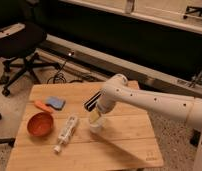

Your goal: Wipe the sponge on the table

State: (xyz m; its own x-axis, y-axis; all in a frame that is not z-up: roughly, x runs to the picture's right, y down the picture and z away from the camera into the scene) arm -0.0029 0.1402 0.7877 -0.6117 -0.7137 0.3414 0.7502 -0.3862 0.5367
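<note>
One sponge (56,102) back left, jaws over table (125,145) centre

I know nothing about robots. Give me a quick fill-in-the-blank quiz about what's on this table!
The sponge is light ____ in colour.
The bowl beside the white tube is ____.
The gripper is over the wooden table, on the picture's ____ side of the tube.
Missing words: blue; orange; right.
</note>
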